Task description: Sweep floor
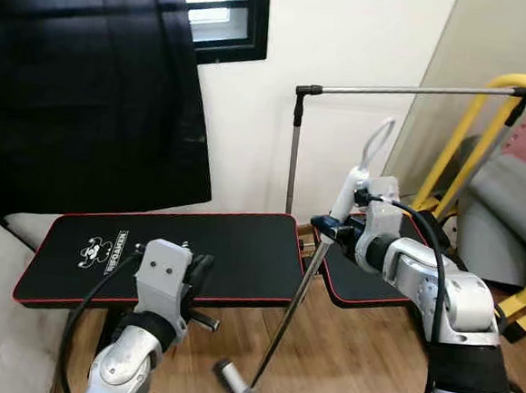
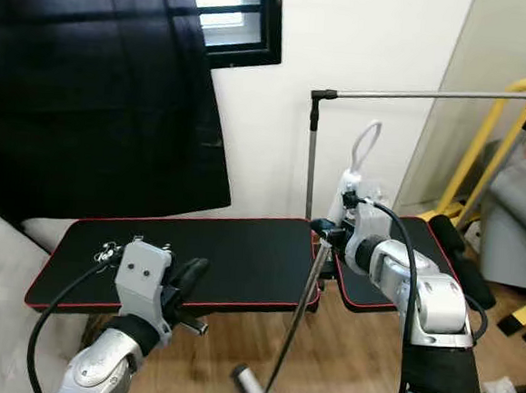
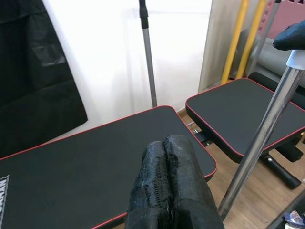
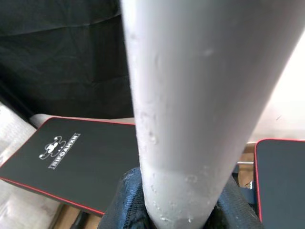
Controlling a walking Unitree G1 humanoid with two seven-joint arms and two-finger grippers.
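Between two black red-edged bench pads (image 1: pixel 240 254), the right gripper (image 1: pixel 332 227) clamps the broom's (image 1: pixel 293 304) smooth metal pole slanting to the wooden floor (image 1: pixel 341 357), while the left gripper (image 3: pixel 169 191) hovers pinched shut, empty.

A padded bench surface (image 1: pixel 231 249) stands before the wall, a second pad (image 1: pixel 366 282) to its right. The broom handle (image 1: pixel 295 304) slants down between them to the floor (image 1: pixel 342 348); the curtain (image 1: pixel 90 83) hangs behind, left.
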